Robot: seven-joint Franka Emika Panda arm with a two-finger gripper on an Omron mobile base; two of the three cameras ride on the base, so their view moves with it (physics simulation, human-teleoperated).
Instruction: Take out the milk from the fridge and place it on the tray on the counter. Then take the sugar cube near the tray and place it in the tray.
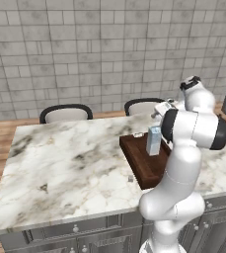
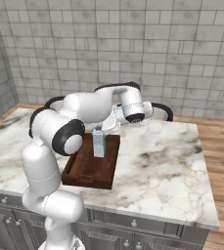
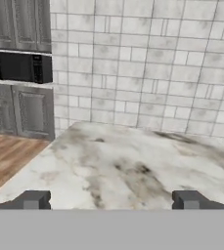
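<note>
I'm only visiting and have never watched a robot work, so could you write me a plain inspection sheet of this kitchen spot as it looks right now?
Surface: counter with white-and-grey marble top over grey cabinet doors.
Job's things: milk stands upright inside the tray; sugar cube lies on the marble beside the tray's left edge, not yet in it.
Clutter: nothing seen.
Grippers: gripper open, holding nothing, finger tips wide apart above bare marble.
Cables: nothing seen.
Surroundings: grey tiled wall, two chairs behind the counter, wooden floor, dark microwave among grey cabinets.
</note>
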